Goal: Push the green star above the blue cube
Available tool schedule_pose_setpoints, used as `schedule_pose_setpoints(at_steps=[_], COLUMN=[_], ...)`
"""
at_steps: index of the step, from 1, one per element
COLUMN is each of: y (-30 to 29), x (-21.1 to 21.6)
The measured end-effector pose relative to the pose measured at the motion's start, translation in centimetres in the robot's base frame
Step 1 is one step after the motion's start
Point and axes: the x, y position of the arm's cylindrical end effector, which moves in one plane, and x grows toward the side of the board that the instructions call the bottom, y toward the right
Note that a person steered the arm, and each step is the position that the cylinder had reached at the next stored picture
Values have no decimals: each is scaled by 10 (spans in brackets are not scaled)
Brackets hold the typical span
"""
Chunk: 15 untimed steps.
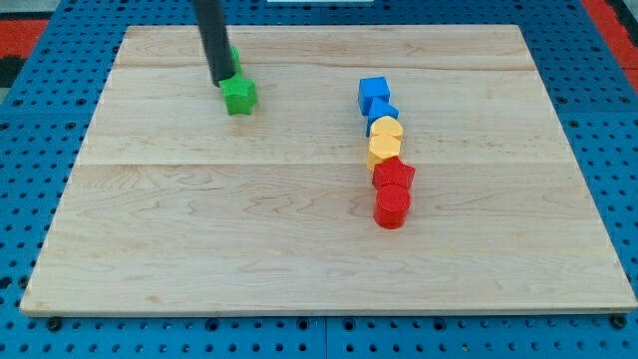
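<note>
Straight dark rod descends from view's top; my tip (220,81) touches upper-left edge of green star block (239,96), grasping nothing. Second green block (233,60) partly hidden behind rod. Pale wooden board (199,229) carries all. Blue cube (373,92) lies well right of star, heading touching column: smaller blue block (385,113), yellow heart (387,131), yellow block (383,152), red star (395,176), red cylinder (392,208).

A robotics lab bench, by the look of it. A pale wooden counter (299,249) fills the frame, lying on a blue pegboard (30,150) with a regular grid of holes, seen along every edge. A red patch (613,20) shows at the upper right corner. Small coloured toy blocks sit on the wood.
</note>
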Motion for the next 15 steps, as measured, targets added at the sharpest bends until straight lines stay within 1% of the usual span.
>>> schedule_pose_setpoints(at_steps=[1, 2, 4, 5, 6, 7, 8, 9, 10, 11, 12, 15], y=[-28, -49, 40, 20, 49, 64, 119, 148, 116, 184, 214, 211], x=[4, 25, 28, 61, 50, 14, -2, -17, -70, -74, -68, -45])
